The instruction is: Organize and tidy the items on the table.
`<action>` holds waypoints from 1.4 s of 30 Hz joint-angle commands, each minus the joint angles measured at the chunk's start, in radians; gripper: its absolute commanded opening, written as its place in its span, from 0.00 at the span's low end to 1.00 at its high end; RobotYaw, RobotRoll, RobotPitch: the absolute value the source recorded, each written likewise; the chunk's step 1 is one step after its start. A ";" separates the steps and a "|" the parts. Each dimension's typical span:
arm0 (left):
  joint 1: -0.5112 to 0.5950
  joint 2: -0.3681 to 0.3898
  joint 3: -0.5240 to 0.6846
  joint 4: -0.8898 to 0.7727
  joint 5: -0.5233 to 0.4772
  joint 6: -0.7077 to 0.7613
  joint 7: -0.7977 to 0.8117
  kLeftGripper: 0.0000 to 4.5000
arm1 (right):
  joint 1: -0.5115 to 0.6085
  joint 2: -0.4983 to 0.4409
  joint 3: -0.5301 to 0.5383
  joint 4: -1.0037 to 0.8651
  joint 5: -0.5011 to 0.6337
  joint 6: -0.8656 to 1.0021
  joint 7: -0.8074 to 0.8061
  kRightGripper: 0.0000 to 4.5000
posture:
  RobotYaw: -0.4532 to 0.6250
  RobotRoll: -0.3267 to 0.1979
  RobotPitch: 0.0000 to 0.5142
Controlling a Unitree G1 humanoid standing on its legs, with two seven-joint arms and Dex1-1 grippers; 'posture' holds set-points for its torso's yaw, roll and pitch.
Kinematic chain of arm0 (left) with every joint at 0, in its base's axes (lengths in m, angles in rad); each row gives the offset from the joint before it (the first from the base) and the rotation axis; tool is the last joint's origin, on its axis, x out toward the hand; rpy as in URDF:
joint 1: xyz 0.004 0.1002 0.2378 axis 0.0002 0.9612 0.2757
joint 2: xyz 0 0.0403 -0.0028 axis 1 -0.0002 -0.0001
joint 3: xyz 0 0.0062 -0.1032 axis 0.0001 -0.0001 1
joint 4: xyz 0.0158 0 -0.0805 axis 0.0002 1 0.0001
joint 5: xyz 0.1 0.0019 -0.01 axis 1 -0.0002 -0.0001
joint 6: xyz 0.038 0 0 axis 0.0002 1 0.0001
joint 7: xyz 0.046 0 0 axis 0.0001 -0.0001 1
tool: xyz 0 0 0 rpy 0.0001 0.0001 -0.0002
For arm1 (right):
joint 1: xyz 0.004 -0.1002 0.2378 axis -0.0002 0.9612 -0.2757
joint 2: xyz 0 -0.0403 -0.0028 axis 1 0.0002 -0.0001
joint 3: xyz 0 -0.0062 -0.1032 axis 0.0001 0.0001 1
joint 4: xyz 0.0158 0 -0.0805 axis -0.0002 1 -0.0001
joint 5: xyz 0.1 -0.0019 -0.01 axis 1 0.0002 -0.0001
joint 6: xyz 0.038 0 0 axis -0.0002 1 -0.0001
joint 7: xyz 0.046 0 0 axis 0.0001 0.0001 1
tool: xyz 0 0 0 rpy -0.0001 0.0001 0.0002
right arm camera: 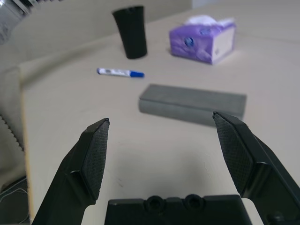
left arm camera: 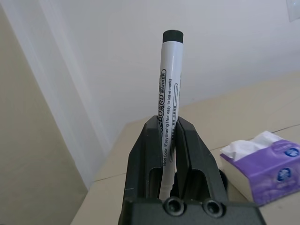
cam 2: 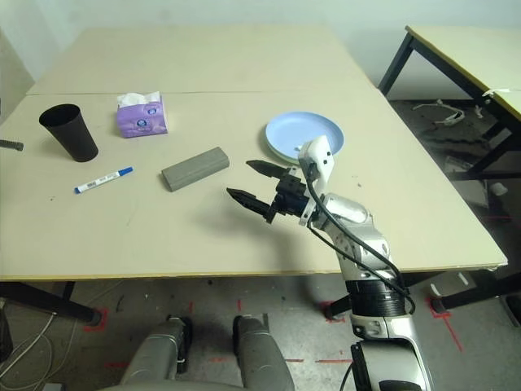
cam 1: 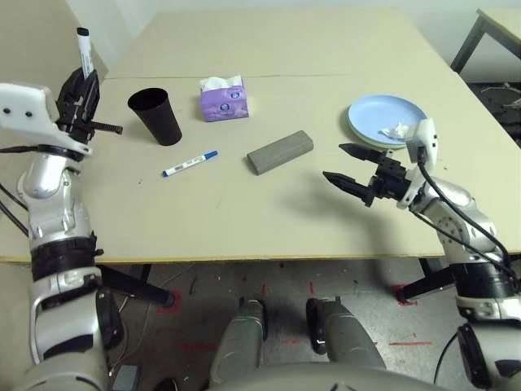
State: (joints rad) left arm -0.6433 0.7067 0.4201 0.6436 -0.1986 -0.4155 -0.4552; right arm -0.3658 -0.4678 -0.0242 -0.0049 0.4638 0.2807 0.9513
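My left gripper (cam 1: pixel 84 81) is raised over the table's left edge, shut on a white marker with a black cap (left arm camera: pixel 169 93) that stands upright, left of the black cup (cam 1: pixel 155 115). The blue-capped marker (cam 1: pixel 190 163) lies flat in front of the cup. Mid-table lies the grey glasses case (cam 1: pixel 280 151). My right gripper (cam 1: pixel 346 167) hovers open and holds nothing, to the right of the case and pointing toward it. Behind it a blue plate (cam 1: pixel 374 114) rests on a green plate (cam 1: pixel 362 140), with a white tissue wad (cam 1: pixel 396 129) on top.
A purple tissue box (cam 1: pixel 224 99) stands behind the case, near the seam of the table (cam 1: pixel 269 49). A second table with dark legs (cam 2: pixel 472 49) stands off to the right, with cables on the floor beside it.
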 commanded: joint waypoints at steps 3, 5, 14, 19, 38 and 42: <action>-0.088 0.033 -0.032 0.164 0.023 -0.068 -0.013 0.06 | 0.008 0.004 0.010 -0.033 -0.004 0.005 -0.015 1.00 | 0.32 0.62 0.32; -0.114 0.035 -0.041 0.207 0.029 -0.087 -0.014 0.06 | 0.009 0.004 0.011 -0.036 -0.004 0.003 -0.015 1.00 | 0.31 0.62 0.32; -0.260 0.024 -0.084 0.418 0.053 -0.152 -0.008 0.06 | 0.028 -0.015 0.000 -0.063 -0.004 0.007 -0.019 1.00 | 0.28 0.62 0.33; -0.279 0.007 -0.101 0.482 0.060 -0.178 0.000 0.06 | 0.042 -0.024 -0.002 -0.091 0.002 0.018 -0.030 1.00 | 0.28 0.62 0.34; -0.265 0.010 -0.100 0.554 0.053 -0.181 0.007 0.06 | 0.051 -0.054 -0.009 -0.117 0.014 0.032 -0.024 1.00 | 0.27 0.62 0.35; -0.258 0.010 -0.105 0.550 0.058 -0.187 0.005 0.06 | 0.053 -0.053 -0.006 -0.115 0.013 0.025 -0.022 1.00 | 0.27 0.62 0.35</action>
State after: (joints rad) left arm -0.9172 0.7072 0.3161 1.1800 -0.1479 -0.6019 -0.4478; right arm -0.3274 -0.5158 -0.0250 -0.1076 0.4683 0.3025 0.9235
